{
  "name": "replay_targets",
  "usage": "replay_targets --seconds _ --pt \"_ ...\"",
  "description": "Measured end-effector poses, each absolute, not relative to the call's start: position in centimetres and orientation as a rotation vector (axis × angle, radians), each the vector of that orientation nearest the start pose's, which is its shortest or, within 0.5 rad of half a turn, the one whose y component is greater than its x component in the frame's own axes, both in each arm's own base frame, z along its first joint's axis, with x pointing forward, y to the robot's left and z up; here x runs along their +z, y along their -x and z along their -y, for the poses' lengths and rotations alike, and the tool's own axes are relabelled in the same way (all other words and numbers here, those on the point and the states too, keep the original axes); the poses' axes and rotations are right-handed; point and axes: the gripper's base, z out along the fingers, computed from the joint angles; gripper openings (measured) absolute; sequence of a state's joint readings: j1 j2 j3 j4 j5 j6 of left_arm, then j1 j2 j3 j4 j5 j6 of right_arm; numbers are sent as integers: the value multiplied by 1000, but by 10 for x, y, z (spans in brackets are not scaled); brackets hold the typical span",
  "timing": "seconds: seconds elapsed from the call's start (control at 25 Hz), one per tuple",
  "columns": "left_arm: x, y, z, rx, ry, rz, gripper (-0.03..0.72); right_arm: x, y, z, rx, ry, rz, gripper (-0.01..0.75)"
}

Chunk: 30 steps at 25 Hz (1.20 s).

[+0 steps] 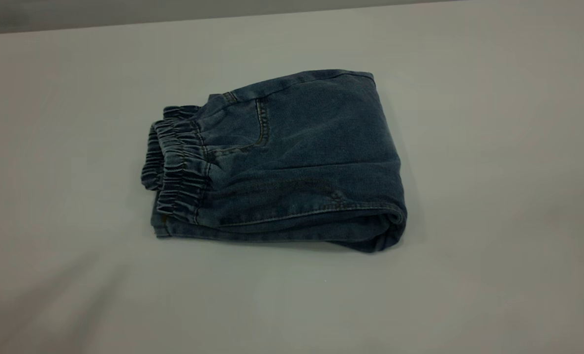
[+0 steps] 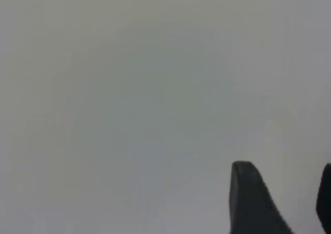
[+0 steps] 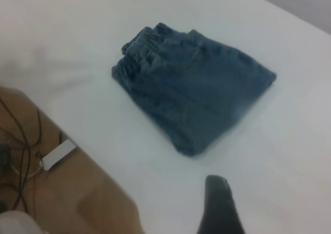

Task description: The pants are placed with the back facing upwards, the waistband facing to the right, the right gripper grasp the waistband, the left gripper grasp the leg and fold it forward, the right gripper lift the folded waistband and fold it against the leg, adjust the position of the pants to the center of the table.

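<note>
We see the denim pants point(image 1: 292, 167) folded into a compact stack near mid-counter point(image 1: 493, 147), elastic waistband point(image 1: 176, 167) at the exterior view's left, folded edge at its right. Left end effector point(image 2: 282, 203) hangs over bare counter, fingers apart, holding nothing. Right end effector point(image 3: 222, 208) is well clear of the pants; only one finger shows, but it is partly open. Cables point(image 3: 20, 156) lie off the counter edge.

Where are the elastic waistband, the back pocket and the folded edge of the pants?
waistband point(image 1: 178, 167), exterior view, on the gathered elastic.
back pocket point(image 1: 237, 125), exterior view, on its stitched panel.
folded edge point(image 1: 395, 223), exterior view, on the rounded crease.
</note>
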<state>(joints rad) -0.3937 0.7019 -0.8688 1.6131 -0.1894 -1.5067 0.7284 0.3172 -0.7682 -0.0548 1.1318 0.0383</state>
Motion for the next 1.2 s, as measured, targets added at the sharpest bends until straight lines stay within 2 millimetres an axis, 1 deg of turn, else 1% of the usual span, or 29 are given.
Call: replay_targets --seconds 0.12,0.2,0.4,0.52,0.6,0.68,0.92,1.2 --pt "429 -107 67 -361 -550 -1252 311 318 -15 -8 379 737 -2074 408" --pt "421 -101 67 -354 -597 -1251 311 304 -12 -6 380 740 -2088 408" --pt "405 -83 63 -377 -628 -1237 311 281 -10 -7 395 761 -2144 408" --pt "397 -75 61 -387 -641 -1229 311 283 -9 -8 445 725 -2092 408" --pt "390 -70 62 -403 -664 -1229 311 278 -9 -8 445 723 -2098 408" --pt "386 -64 62 -423 -693 -1217 311 278 -10 -9 451 717 -2080 408" --pt "381 -54 65 -470 -754 -1193 311 278 -10 -9 451 717 -2081 408" --pt "381 -52 66 -486 -776 -1189 311 278 -10 -10 460 717 -2082 408"
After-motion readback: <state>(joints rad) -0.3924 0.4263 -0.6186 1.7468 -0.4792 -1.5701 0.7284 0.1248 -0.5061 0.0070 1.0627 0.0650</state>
